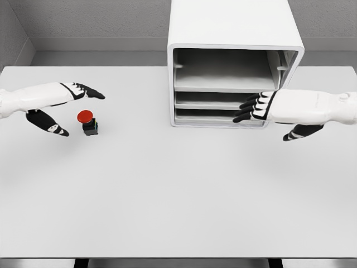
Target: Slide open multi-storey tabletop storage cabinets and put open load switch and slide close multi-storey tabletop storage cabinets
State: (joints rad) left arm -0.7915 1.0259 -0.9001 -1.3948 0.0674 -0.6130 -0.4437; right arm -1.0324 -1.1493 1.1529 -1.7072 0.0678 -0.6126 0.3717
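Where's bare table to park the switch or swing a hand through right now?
Bare table runs wide along the near edge, and between the red-capped switch and the cabinet. It is crowded at the cabinet's lower front, where the right hand hovers, fingers spread, and around the switch, flanked by the open left hand.

The surface (167, 195) looks like smooth, matt white laminate with a soft, even sheen. At its 1 o'clock the storage cabinet (234, 33) appears as smooth white plastic, slightly satin on top, its inner shelves a duller grey-white. At 9 o'clock the load switch (87, 121) has a glossy red plastic cap on a dark, matt plastic body. Both arms look like smooth white plastic shells; the left hand (67, 106) and right hand (262, 109) carry matt black finger segments. The back wall is rough, speckled grey.
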